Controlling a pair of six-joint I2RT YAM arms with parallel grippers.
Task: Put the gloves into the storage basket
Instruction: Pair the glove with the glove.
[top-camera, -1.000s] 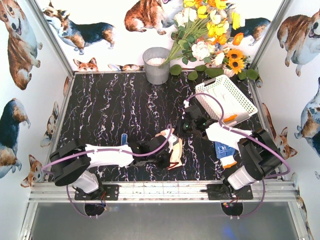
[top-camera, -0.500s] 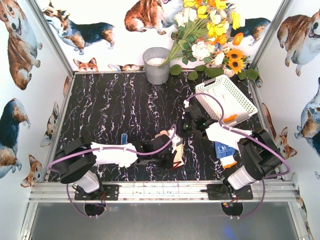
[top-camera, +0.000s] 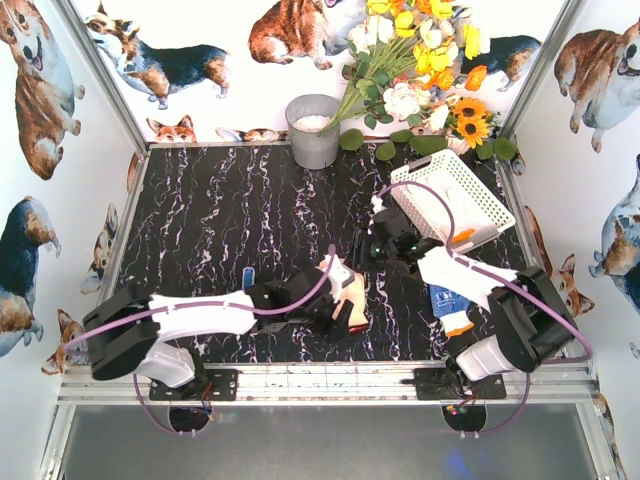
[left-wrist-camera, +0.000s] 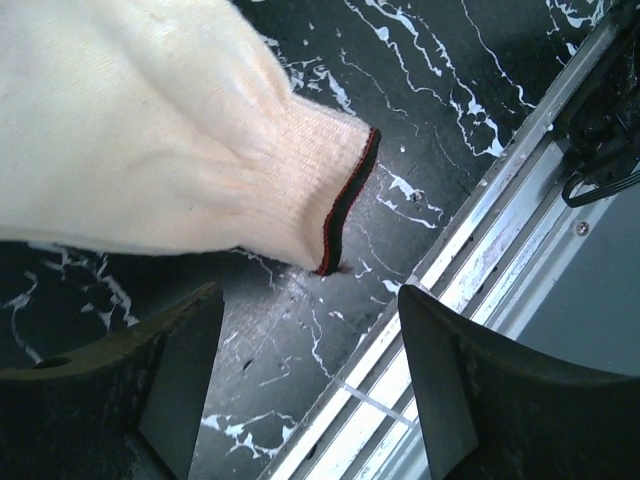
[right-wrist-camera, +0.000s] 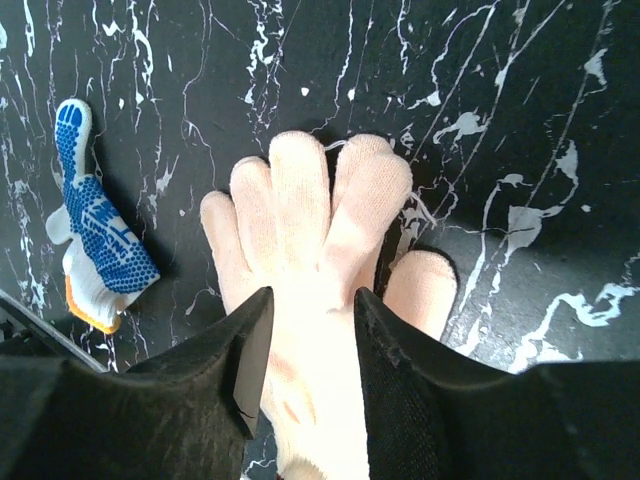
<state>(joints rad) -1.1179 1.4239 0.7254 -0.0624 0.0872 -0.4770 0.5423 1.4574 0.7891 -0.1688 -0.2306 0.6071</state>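
The right hand (right-wrist-camera: 312, 300) is partly open above a cream knit glove (right-wrist-camera: 310, 210) near the white lattice basket (top-camera: 482, 200), while the left hand (left-wrist-camera: 310, 297), spread wide, hovers beside a red-trimmed glove (left-wrist-camera: 150, 130) on the worktop (top-camera: 220, 220).

One storage basket (top-camera: 480, 203) of white lattice plastic is counted. White gloves (top-camera: 432, 190) are seen inside it, but their number cannot be told. One orange cuff (top-camera: 462, 236) is counted at its near rim.

On the desk (top-camera: 220, 220), one blue-dotted glove (top-camera: 450, 298) is counted just in front of the basket and one cream glove (top-camera: 350, 300) well to its left. From the right wrist, one dotted blue glove (right-wrist-camera: 100, 235) and one pale knit glove (right-wrist-camera: 310, 230) are counted; whether these are the same two cannot be told.

One grey bucket (top-camera: 314, 130) and one bunch of flowers (top-camera: 415, 60) are counted behind the basket. Two grippers are counted: the left gripper (left-wrist-camera: 305, 300) and the right gripper (right-wrist-camera: 308, 300).
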